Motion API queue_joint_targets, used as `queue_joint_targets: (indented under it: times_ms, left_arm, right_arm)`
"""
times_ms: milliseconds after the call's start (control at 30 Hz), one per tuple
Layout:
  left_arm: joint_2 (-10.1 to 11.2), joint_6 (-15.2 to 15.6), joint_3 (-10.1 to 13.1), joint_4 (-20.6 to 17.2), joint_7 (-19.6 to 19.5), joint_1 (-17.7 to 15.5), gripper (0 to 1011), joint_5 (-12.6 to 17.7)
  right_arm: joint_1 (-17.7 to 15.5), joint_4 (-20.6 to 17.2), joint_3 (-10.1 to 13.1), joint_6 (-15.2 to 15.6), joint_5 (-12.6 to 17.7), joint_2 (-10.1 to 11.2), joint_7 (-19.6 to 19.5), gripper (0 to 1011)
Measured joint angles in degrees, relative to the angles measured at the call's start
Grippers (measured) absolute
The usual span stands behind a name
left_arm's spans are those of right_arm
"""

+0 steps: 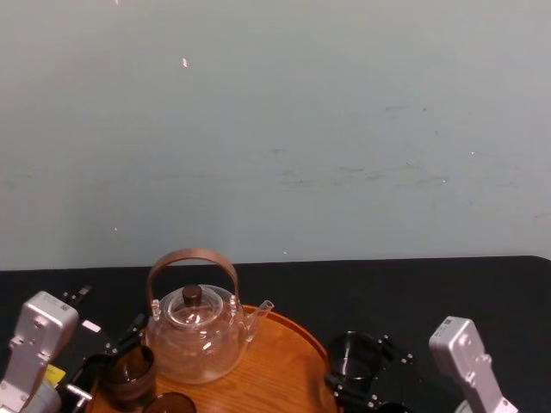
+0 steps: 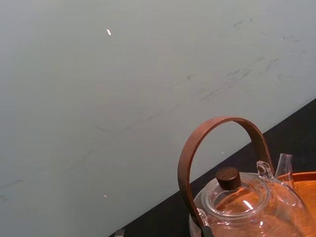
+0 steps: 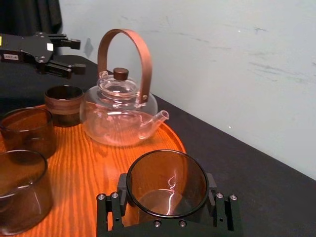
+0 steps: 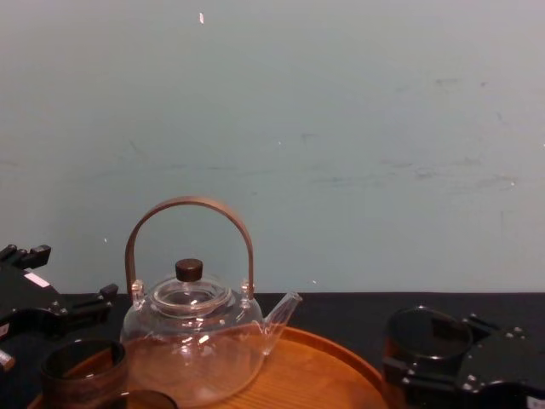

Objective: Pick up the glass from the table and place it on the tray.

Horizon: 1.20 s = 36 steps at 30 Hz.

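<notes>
Black table bearing a round wooden tray.
The table (image 1: pixel 430 284) is stretching dark and flat back to the pale wall on the far side. The tray (image 1: pixel 284 370) is lying directly on it, near and left of centre. The glass (image 1: pixel 355 354) is sitting just right of the tray's rim, over bare table; whether it is touching the top cannot be told.
</notes>
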Motion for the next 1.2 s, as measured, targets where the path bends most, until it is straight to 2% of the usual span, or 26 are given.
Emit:
queue_joint_targets:
  times_ms: [300, 567, 1200]
  left_arm:
    - [0.0, 0.0, 0.0, 0.0, 0.0, 0.0, 1001, 0.0]
    - [0.0, 0.0, 0.0, 0.0, 0.0, 0.0, 1002, 0.0]
    - [0.0, 0.0, 0.0, 0.0, 0.0, 0.0, 1002, 0.0]
  right_arm:
    - [1.9, 1.5, -1.7, -0.2, -0.2, -1.0, 0.6, 911]
    - [4.3, 4.3, -3.2, -0.4, -0.7, -2.1, 1.1, 911]
    - [11.4, 13.9, -7.6, -1.7, -2.6, -6.0, 3.3, 911]
